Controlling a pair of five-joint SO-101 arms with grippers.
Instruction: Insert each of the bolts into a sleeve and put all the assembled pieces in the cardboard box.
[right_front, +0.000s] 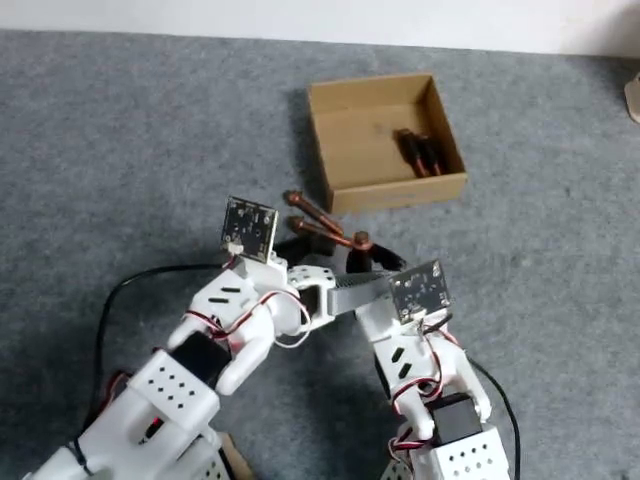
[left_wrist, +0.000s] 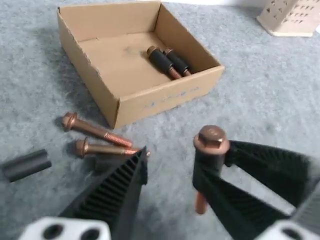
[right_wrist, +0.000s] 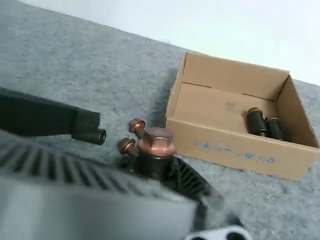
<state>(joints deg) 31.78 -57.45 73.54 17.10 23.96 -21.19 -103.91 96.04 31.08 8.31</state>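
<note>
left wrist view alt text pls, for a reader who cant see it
A sleeved bolt is held upright among black gripper fingers up close. Behind it, two bare bolts and a loose sleeve lie on grey carpet beside an open cardboard box holding two more sleeved bolts.

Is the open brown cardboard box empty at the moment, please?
No, two copper bolts in black cylindrical sleeves lie side by side inside the cardboard box.
</note>
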